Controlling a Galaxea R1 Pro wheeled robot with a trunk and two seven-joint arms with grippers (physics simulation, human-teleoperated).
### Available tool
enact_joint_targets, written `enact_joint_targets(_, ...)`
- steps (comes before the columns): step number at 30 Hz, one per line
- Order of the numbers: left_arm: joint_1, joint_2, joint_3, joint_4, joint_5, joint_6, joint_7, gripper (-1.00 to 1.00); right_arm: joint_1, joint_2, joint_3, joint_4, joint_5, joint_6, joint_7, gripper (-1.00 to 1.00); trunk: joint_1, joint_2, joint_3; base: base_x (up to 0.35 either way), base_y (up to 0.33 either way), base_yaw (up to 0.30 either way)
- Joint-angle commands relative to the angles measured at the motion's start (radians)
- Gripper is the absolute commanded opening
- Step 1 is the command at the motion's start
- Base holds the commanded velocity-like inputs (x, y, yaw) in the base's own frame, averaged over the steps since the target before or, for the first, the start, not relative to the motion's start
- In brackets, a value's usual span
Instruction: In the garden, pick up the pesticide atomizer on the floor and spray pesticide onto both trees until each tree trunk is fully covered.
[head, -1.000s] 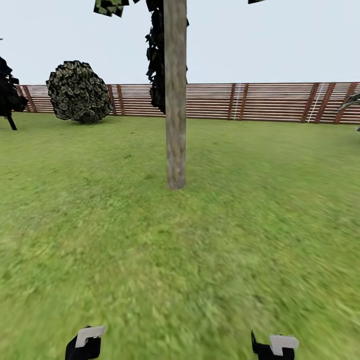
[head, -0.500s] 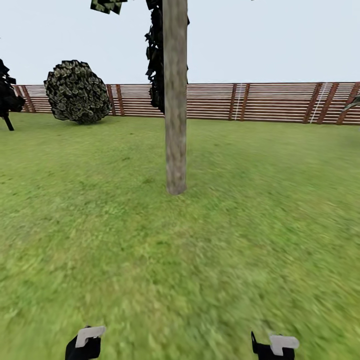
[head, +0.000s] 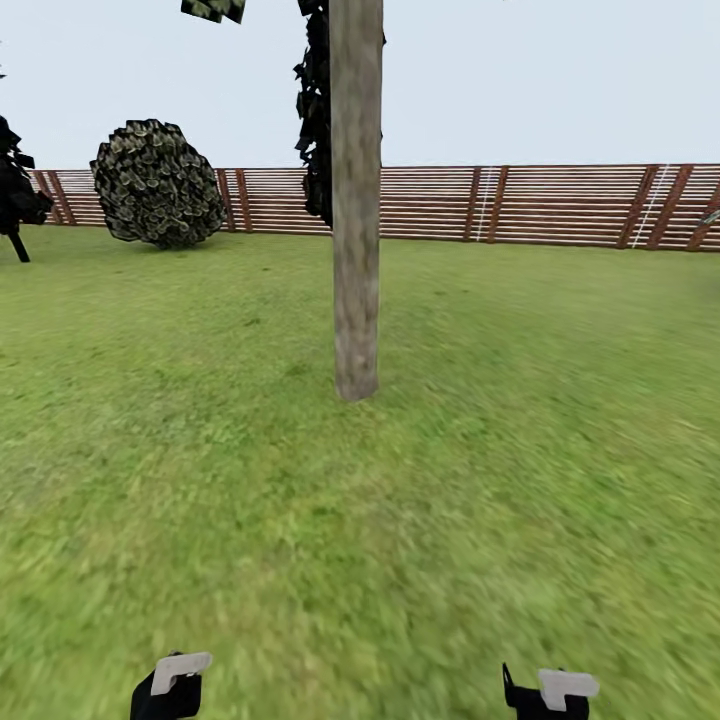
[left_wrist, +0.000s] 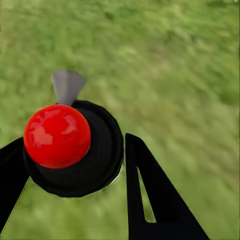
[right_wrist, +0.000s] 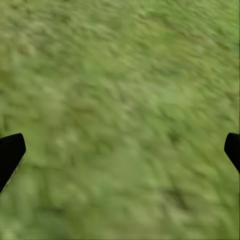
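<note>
Left gripper (left_wrist: 75, 165): two black fingers (left_wrist: 155, 200) closed against one pesticide atomizer (left_wrist: 75, 150), red cap and grey nozzle showing; seen end-on, long axis running toward the camera, nozzle aimed away over the grass (left_wrist: 180, 65). Right gripper (right_wrist: 120, 150): two fingertips (right_wrist: 10, 152) spread wide, nothing held, grass beneath. Ahead of both arms: one tree trunk (head: 356, 250), upright, pale grey-tan, rooted in the lawn, well apart from the grippers. Behind trunk: one slatted fence (head: 540, 205), one dark conifer (head: 315, 120). Left of trunk: one round shrub (head: 158, 183).
</note>
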Motion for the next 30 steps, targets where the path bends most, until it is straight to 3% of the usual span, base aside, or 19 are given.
enact_joint_targets(1, -0.001, 0.000, 0.000, 0.001, 0.005, -0.003, 0.000, -1.00, 0.000, 0.000, -0.005, 0.001, 0.011, -0.003, -0.004, 1.00, 0.000, 0.000, -0.001, 0.339, 0.000, 0.126)
enact_joint_targets(30, -0.001, 0.001, -0.001, 0.001, 0.005, -0.004, 0.000, -1.00, 0.000, 0.000, -0.004, 0.001, 0.011, -0.003, -0.004, 1.00, 0.000, 0.000, -0.001, 0.339, 0.000, 0.008)
